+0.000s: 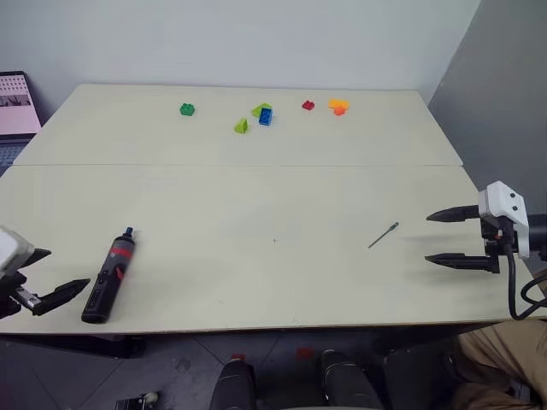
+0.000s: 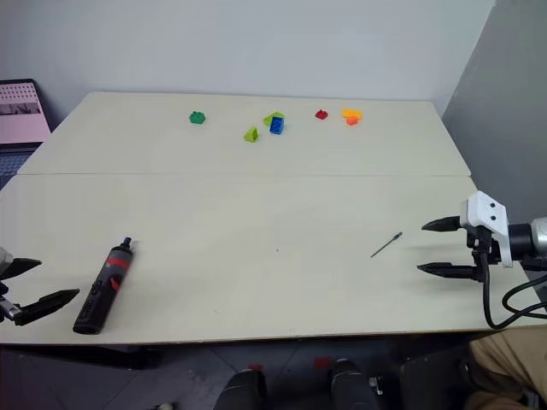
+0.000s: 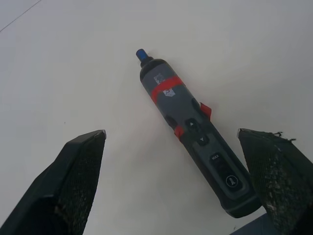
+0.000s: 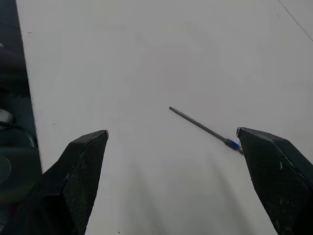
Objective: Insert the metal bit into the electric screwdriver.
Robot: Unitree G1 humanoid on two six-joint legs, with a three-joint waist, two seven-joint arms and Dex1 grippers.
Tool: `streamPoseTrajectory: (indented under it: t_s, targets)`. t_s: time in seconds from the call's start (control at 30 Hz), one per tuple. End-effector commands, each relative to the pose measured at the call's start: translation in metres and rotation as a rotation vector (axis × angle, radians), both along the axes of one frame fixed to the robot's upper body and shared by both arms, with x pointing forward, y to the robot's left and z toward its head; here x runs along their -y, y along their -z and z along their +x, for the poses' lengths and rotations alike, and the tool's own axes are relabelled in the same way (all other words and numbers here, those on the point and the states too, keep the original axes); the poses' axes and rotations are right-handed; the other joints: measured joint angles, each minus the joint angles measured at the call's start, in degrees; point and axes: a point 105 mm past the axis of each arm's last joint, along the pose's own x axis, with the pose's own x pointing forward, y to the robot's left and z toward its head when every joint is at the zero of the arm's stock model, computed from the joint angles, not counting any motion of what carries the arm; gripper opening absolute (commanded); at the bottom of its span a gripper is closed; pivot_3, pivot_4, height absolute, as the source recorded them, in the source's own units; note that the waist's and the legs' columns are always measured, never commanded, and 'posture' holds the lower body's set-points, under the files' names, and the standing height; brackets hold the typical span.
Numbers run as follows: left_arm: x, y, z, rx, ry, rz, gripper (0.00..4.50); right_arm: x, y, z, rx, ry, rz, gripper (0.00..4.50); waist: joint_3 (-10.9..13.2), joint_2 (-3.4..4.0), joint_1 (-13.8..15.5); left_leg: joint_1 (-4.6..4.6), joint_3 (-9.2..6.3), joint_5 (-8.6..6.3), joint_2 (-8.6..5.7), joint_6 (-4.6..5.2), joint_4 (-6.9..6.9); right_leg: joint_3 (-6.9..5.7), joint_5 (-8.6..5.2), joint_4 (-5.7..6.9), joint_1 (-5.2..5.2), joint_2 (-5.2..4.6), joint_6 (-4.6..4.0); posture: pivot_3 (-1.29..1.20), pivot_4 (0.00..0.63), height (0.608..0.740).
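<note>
The table (image 1: 256,273) lay bare around the electric screwdriver (image 1: 108,278), so a gripper could pass on every side of it. The only other thing on the near half was the metal bit (image 1: 384,235), well apart to its right. A scatter of small toy blocks (image 1: 263,114), perhaps six, sat far beyond the screwdriver near the back edge.

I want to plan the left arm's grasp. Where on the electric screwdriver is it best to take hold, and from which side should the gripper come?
Probably the thick rear half of the electric screwdriver, the body behind its red panels. It lies flat on the table, tip pointing away, so the open left gripper should come from above, fingers straddling the body across its width. That leaves the narrow tip free.
</note>
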Motion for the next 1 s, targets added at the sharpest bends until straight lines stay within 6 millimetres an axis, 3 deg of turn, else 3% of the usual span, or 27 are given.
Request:
streamPoseTrajectory:
  t_s: [0.03,0.67,0.87,1.0]
  targets:
    - [0.000,-0.008,0.003,0.022,0.000,0.014,4.50,0.001,-0.012,-0.001,0.047,-0.010,-0.020,4.43,0.00,0.00,-0.02,0.00,0.00,0.00,0.00,0.00,0.00,0.00,0.00,0.00,0.00,0.00,0.00,0.00,0.150,0.740]
    - [0.008,-0.010,0.015,0.101,-0.053,-0.058,4.50,-0.005,-0.006,-0.001,0.075,-0.013,-0.001,4.43,0.00,0.00,-0.36,0.00,-0.01,0.00,0.00,0.00,0.02,0.00,0.00,0.06,0.10,0.01,0.01,0.00,0.150,0.740]
    - [0.004,0.001,0.023,0.021,-0.222,-0.041,4.50,-0.018,-0.008,-0.003,0.077,-0.047,0.045,4.43,0.00,0.00,-0.41,0.00,-0.05,0.01,0.00,0.01,0.05,-0.01,0.01,0.11,0.30,0.02,0.01,0.00,0.150,0.740]
    - [0.003,0.002,0.036,0.022,-0.350,-0.138,4.50,-0.034,-0.016,-0.004,0.109,-0.106,0.089,4.43,0.00,-0.02,-0.46,0.01,-0.10,0.01,-0.01,0.01,0.07,-0.03,0.02,0.15,0.34,0.05,0.03,0.00,0.150,0.740]
